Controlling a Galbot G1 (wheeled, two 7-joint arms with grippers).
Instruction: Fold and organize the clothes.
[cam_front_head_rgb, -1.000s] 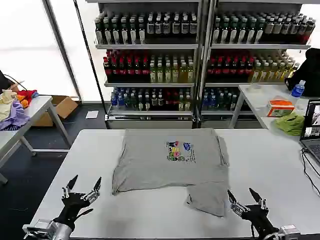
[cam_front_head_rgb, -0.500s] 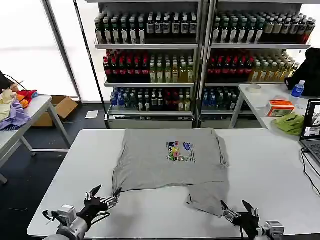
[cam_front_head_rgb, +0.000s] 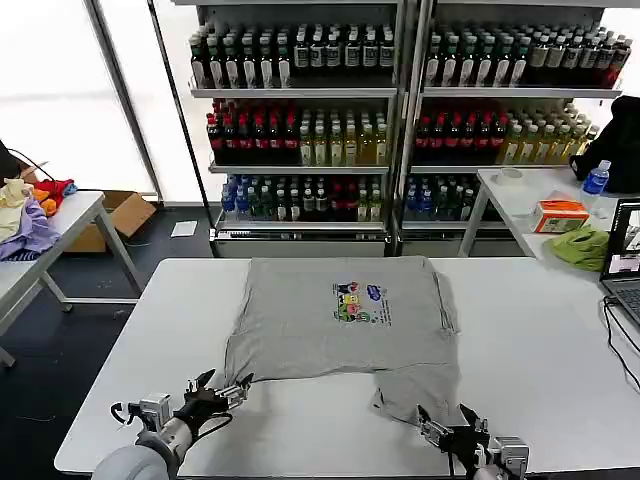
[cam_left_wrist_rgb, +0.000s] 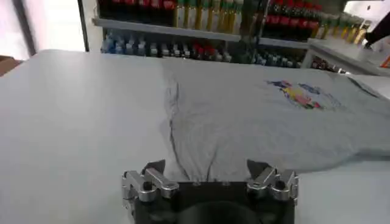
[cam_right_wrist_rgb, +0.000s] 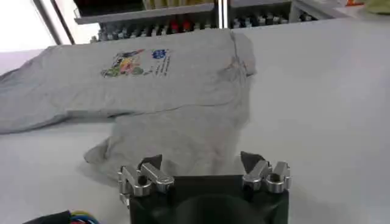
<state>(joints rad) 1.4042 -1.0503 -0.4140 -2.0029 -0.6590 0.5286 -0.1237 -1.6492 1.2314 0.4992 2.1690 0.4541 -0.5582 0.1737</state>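
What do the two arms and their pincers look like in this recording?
Both pincers have a black body ending in two silver metal fingers with dark pointed tips. The left pincer sits on a grey rounded arm with a black cable looping beside the wrist. The right pincer has a silver-grey wrist block behind it. In the right wrist view, a bundle of coloured wires shows beside the black housing.

Each claw (cam_left_wrist_rgb: 210, 182) has silver metal fingers (cam_left_wrist_rgb: 144, 184) with dark screws on a black base.

Shop-like room: stocked bottle shelves (cam_front_head_rgb: 400, 120)
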